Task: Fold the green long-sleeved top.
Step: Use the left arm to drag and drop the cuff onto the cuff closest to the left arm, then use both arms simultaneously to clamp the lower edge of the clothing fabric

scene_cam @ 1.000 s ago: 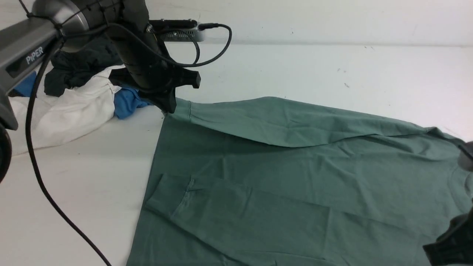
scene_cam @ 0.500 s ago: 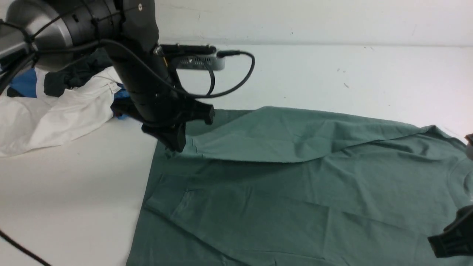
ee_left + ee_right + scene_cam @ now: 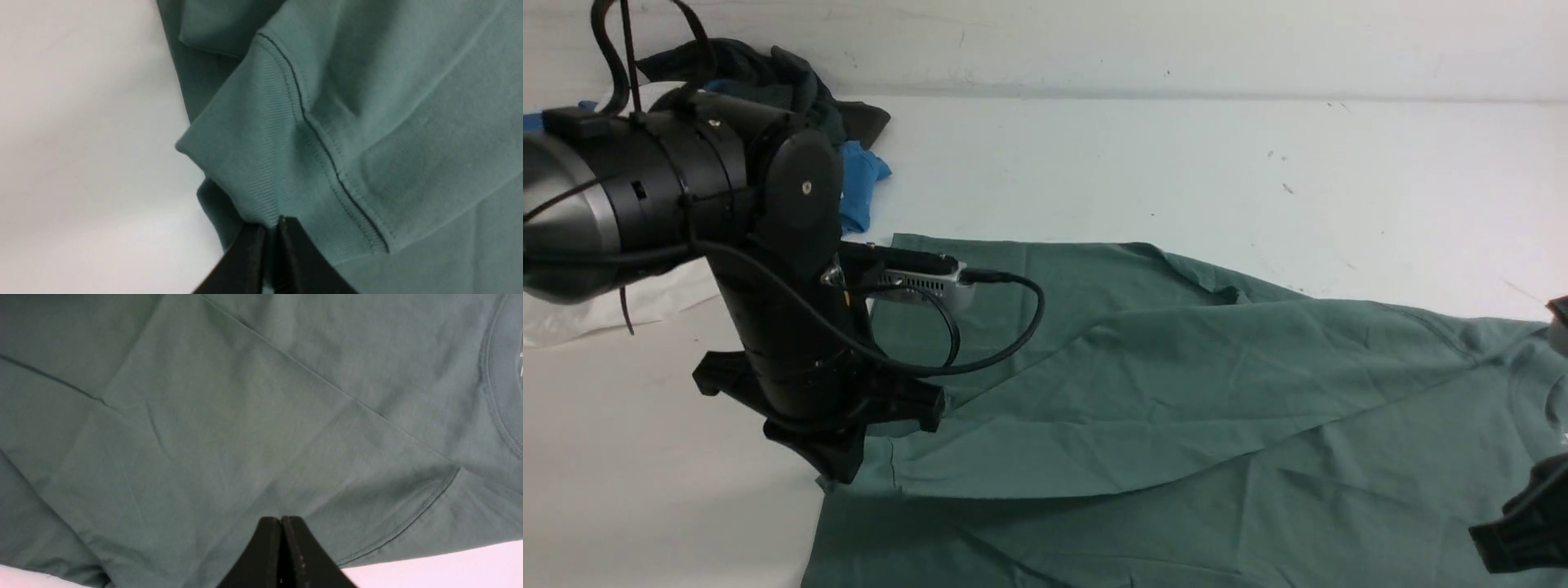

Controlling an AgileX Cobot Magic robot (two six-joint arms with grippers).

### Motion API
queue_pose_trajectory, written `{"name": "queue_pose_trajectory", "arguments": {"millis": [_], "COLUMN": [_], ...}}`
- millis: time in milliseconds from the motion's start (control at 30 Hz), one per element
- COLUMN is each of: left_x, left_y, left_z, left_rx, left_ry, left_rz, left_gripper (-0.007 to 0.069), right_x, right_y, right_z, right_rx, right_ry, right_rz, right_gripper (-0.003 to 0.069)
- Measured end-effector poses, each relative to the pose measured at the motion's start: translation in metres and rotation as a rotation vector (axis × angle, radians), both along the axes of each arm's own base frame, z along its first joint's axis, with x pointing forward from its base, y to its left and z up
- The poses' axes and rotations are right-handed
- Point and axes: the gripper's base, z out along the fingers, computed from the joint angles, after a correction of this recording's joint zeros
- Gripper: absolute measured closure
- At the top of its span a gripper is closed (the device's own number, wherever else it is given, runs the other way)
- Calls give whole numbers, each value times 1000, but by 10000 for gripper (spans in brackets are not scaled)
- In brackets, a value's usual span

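The green long-sleeved top [image 3: 1176, 392] lies spread over the white table, its back up, from the middle to the right edge. My left gripper [image 3: 840, 467] is shut on the ribbed cuff [image 3: 253, 143] of one sleeve and holds it low over the top's near-left part, so the sleeve drapes across the body. In the left wrist view the gripper [image 3: 271, 225] pinches the cuff edge. My right gripper [image 3: 1523, 535] sits at the near right. In its wrist view it [image 3: 281, 519] is shut and holds nothing, well above the fabric [image 3: 245, 416] near the collar [image 3: 496, 384]. The logo is hidden.
A pile of other garments sits at the back left: dark grey [image 3: 768, 73], blue [image 3: 858, 184] and white [image 3: 645, 306]. Bare white table [image 3: 1258, 163] stretches behind the top to the back wall. My left arm's cable [image 3: 1013, 327] hangs over the top.
My left gripper has moved from the far left corner toward the near side, with the cuff in it. The sleeve now covers the folded sleeve. The right gripper has barely moved.
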Motion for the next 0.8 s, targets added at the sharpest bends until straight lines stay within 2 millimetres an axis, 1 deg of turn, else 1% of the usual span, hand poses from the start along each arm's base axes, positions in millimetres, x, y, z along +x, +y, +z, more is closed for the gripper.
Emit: {"name": "queue_pose_trajectory", "arguments": {"millis": [100,233,267,333,367,433,500,567,633,733,800], "left_x": [0,2,2,3,3,2,0,-4,-14,-48,-68], "left_y": [-1,-4,-5,-5,-5,-4,-4,-3,-2,3,6], "left_z": [-4,-10,-13,-17,-17,-18,-19,-23,-29,-41,-47], "left_rx": [-2,-5,-4,2,2,13,18,26,41,75,76], "left_ry": [14,34,40,52,54,79,91,107,136,200,208], "left_rz": [1,6,6,6,6,4,2,-6,-16,-47,-42], "left_gripper": [615,595,581,526,520,449,415,398,393,413,449], "right_x": [1,1,1,1,1,1,1,1,1,1,0], "right_y": [1,2,2,3,3,3,3,3,3,3,3], "right_z": [1,1,1,0,0,0,0,0,0,0,0], "right_rx": [11,21,24,30,31,32,33,34,34,33,36], "right_ry": [-14,-13,-11,-8,-8,-7,-7,-7,-7,-7,-5], "right_rz": [3,3,2,1,1,1,1,1,2,4,3], "right_gripper": [666,666,666,666,666,666,666,666,666,666,666]}}
